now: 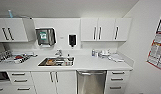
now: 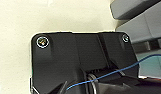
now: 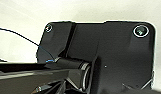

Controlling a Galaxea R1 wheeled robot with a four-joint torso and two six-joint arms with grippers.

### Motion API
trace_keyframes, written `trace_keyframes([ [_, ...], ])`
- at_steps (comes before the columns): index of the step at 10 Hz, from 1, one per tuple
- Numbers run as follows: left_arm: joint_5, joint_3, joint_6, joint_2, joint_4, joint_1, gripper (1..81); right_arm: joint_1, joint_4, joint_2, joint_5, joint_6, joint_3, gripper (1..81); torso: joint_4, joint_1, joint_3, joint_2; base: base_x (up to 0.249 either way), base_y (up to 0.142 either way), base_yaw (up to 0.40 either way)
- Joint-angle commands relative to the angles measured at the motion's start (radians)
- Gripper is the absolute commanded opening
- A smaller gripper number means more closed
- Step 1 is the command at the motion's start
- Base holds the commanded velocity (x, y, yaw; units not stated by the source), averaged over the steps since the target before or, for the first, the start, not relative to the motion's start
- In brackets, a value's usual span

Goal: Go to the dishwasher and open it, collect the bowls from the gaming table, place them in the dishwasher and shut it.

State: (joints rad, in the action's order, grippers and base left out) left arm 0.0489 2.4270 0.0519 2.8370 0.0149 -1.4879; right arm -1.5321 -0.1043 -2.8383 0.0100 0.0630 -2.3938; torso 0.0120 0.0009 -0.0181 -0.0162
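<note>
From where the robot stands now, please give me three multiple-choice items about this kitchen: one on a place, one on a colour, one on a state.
1. Where is the dishwasher?
A. under the counter, right of the sink
B. under the left wall cabinet
C. left of the sink

2. What colour is the soap dispenser on the wall?
A. white
B. black
C. red

3. How is the dishwasher door?
A. closed
B. half open
C. fully down

Key: 1 A, its steel front sits below the counter, right of the sink. 2 B, it is dark against the white wall. 3 A, the front stands flush with the drawers.
</note>
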Motion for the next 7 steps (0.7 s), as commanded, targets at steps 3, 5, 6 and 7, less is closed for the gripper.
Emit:
trace_keyframes([
  [3,-0.049,-0.009,0.005,-0.014,-0.007,0.057,81.1,0.057,-0.002,0.009,-0.048,0.003,0.007,81.1,0.000,0.000,0.000,0.000,0.086,0.000,0.000],
  [5,-0.049,-0.008,0.005,-0.013,-0.006,0.057,81.1,0.059,0.000,0.008,-0.048,0.003,0.004,81.1,0.000,0.000,0.000,0.000,0.086,0.000,0.000],
  [6,-0.049,-0.009,0.005,-0.014,-0.006,0.057,81.1,0.059,-0.002,0.008,-0.048,0.003,0.004,81.1,0.000,0.000,0.000,0.000,0.086,0.000,0.000],
  [7,-0.049,-0.008,0.005,-0.014,-0.006,0.057,81.1,0.059,-0.002,0.008,-0.048,0.003,0.004,81.1,0.000,0.000,0.000,0.000,0.085,0.000,0.000],
])
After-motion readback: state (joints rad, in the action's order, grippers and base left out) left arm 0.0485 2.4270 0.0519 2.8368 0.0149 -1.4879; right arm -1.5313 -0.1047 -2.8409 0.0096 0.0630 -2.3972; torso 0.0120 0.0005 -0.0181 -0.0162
